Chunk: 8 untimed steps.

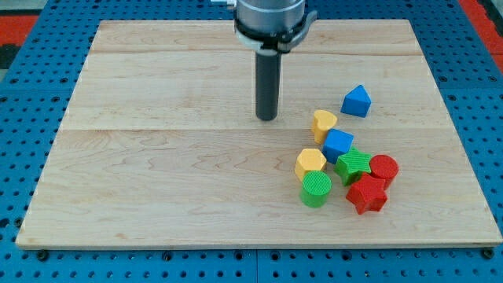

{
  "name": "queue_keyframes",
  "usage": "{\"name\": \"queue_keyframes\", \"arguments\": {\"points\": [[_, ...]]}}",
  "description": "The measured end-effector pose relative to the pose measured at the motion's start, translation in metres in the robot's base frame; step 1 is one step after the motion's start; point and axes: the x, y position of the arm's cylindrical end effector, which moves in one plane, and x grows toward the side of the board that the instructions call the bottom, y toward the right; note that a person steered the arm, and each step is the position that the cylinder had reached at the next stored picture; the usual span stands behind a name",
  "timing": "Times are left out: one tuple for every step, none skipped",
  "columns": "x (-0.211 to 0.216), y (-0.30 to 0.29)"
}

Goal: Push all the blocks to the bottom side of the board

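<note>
My tip (267, 118) rests on the wooden board (157, 157), left of and above the cluster of blocks, touching none. The nearest is a yellow heart-like block (323, 124) to its right. Below that sit a blue cube (337, 145), a yellow hexagonal block (310, 163) and a green cylinder (316, 189). A green star-like block (354, 165), a red cylinder (383, 169) and a red star (367, 194) lie at the right of the cluster. A blue triangular block (356, 101) stands alone further up on the right.
A blue pegboard (31, 118) surrounds the board on all sides. The arm's grey wrist (269, 16) hangs over the board's top edge.
</note>
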Motion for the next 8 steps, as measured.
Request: {"name": "queue_keyframes", "arguments": {"points": [[0.0, 0.047], [0.043, 0.087], [0.069, 0.107], [0.051, 0.102], [0.042, 0.164], [0.027, 0.207], [-0.039, 0.186], [-0.034, 0.14]]}}
